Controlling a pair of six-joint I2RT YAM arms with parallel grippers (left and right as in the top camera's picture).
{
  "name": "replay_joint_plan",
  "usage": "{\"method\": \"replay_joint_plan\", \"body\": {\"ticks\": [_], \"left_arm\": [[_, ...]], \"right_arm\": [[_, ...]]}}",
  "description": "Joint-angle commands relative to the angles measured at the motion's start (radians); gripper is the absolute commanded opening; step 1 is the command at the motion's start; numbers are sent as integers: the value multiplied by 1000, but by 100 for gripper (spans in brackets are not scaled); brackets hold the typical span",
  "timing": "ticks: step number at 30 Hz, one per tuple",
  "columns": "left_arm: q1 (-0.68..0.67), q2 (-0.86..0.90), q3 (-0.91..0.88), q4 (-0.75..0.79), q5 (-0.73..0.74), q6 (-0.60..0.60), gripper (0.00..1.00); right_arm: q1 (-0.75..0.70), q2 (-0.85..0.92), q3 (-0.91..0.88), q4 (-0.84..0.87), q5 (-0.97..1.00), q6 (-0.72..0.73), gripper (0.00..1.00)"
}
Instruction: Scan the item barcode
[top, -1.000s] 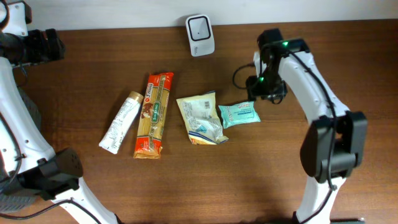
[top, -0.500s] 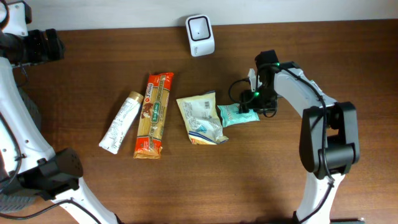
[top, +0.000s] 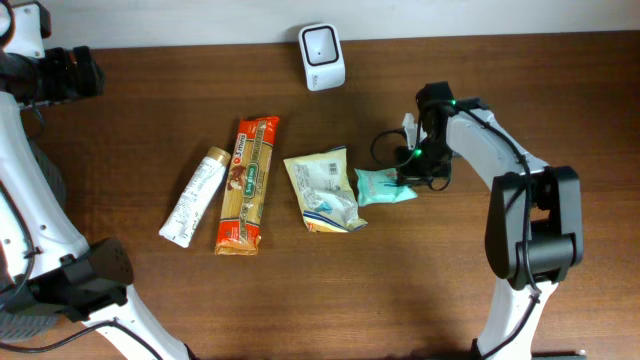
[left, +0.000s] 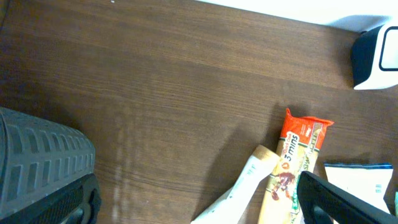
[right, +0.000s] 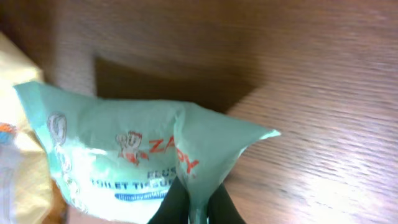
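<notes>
Nearest in the right wrist view, the right tool (right: 194, 208) is clenched on a teal tissue pack (right: 130, 149). Its two dark fingertips (right: 171, 208) pinch a fold of the wrapper at the pack's right-hand end. The film puckers up into a ridge at the pinch, and the corner beside it stands a little clear of the wood, with a shadow behind it.

From overhead, the pack sits on the brown worktop (top: 300, 290) right of centre, with the right arm bent over its right end. Its left end is just beside a yellow bag (top: 325, 190). Further left lie an orange pasta packet (top: 248, 185) and then a white tube (top: 195, 197), side by side and all lengthwise toward the back.

Farther back, at the worktop's rear edge, a white scanner (top: 322, 43) stands well apart from the pack.

The left tool (top: 80, 72) is at the far left corner, released. Its fingers (left: 43, 168) are spread wide, with nothing between them.
</notes>
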Motion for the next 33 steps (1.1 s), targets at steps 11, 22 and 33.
{"method": "replay_joint_plan", "body": {"ticks": [11,22,33], "left_arm": [[3,-27,11,2,7,10,99],[3,-27,11,2,7,10,99],[3,-27,11,2,7,10,99]], "right_arm": [[269,-60,237,-393,1003,319,4],[274,60,225,-314,711,248,59],[268,61,-24,-148,929,520,59]]}}
